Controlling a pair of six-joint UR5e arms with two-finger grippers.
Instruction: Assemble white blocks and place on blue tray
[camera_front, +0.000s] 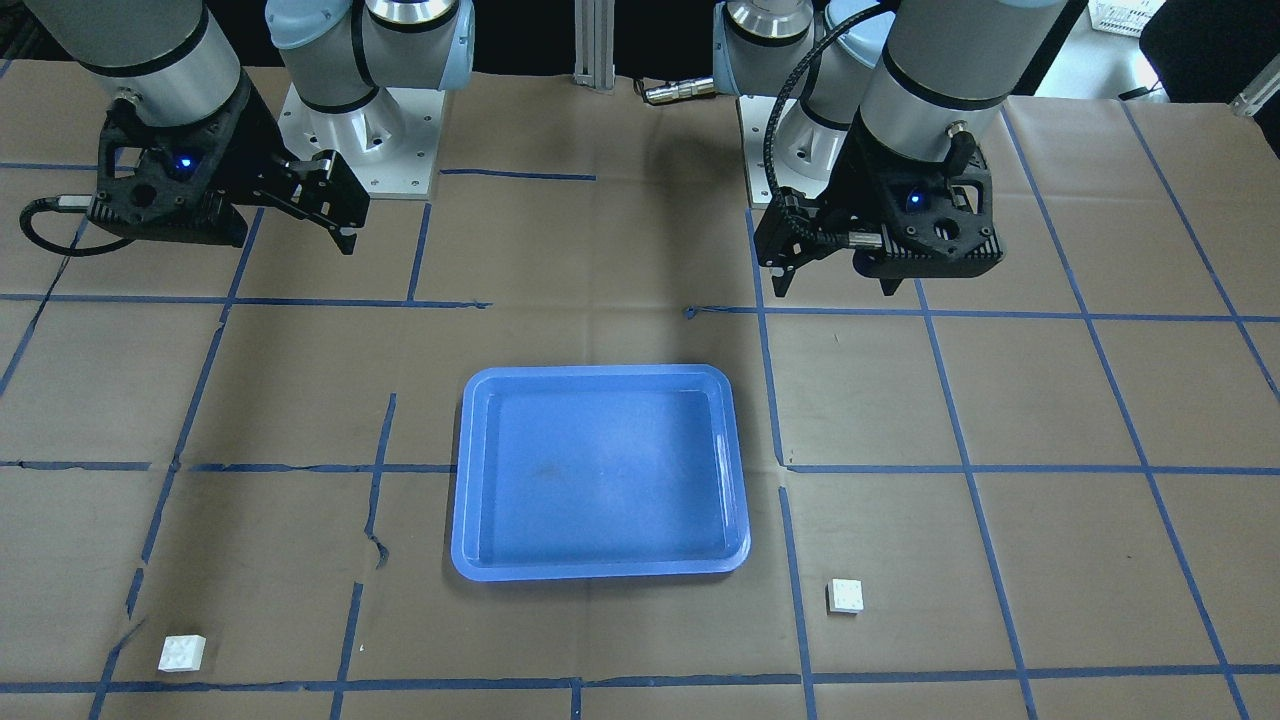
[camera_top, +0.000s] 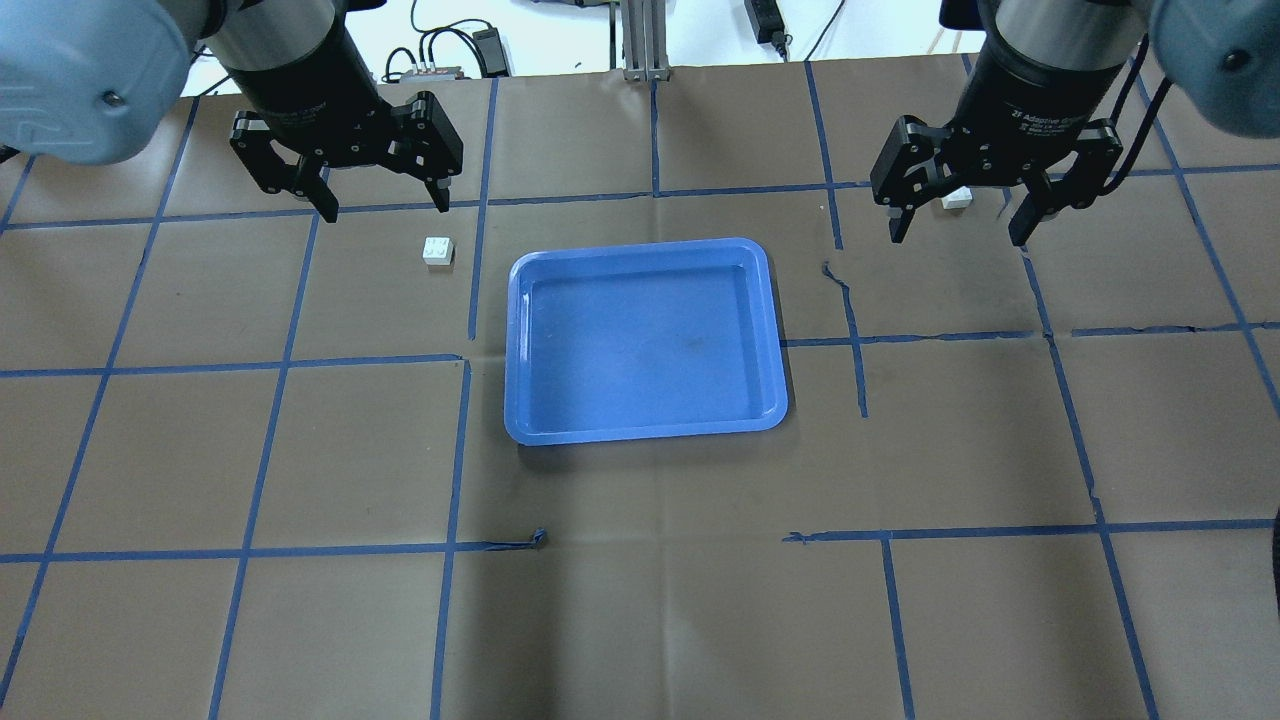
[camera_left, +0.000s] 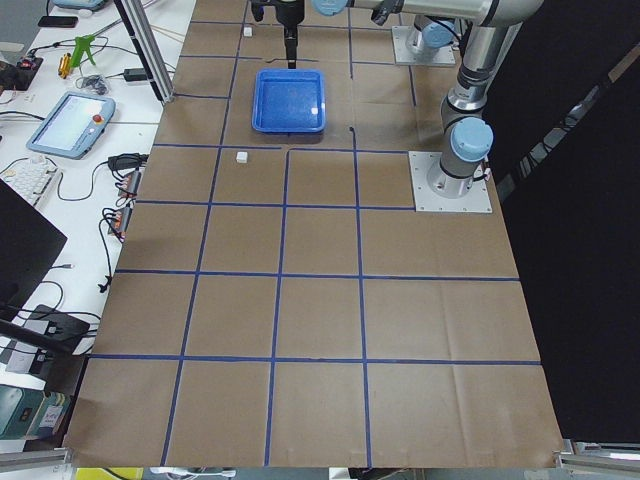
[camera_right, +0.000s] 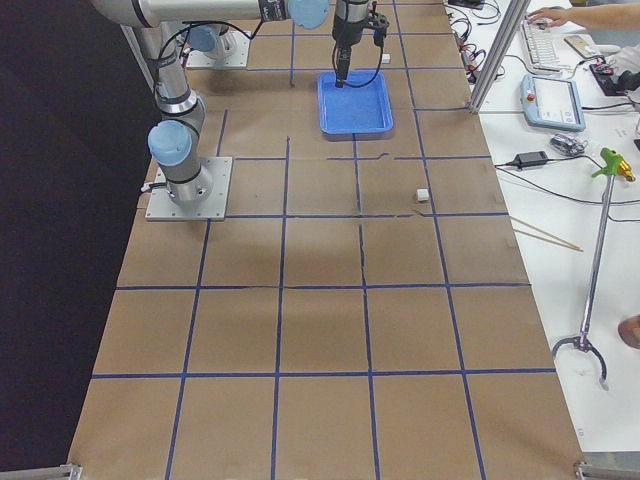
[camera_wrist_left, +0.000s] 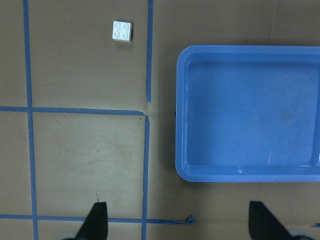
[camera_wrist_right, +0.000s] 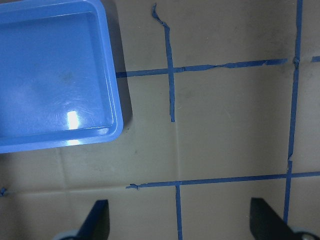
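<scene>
The blue tray (camera_top: 513, 350) lies empty at the table's middle; it also shows in the front view (camera_front: 461, 470). One white block (camera_top: 438, 250) sits on the paper left of the tray's far corner, also in the left wrist view (camera_wrist_left: 122, 31). The other white block (camera_top: 957, 197) lies far right, also in the front view (camera_front: 182, 652). My left gripper (camera_top: 386, 207) hangs open and empty above the table, well short of its block. My right gripper (camera_top: 955, 238) hangs open and empty well short of the other block, which is out of the right wrist view.
Brown paper with a blue tape grid covers the table. The arm bases (camera_front: 360, 130) stand at the robot's edge. Benches with pendants and cables (camera_left: 70, 120) line the far side. A grabber tool (camera_right: 595, 250) lies off the table.
</scene>
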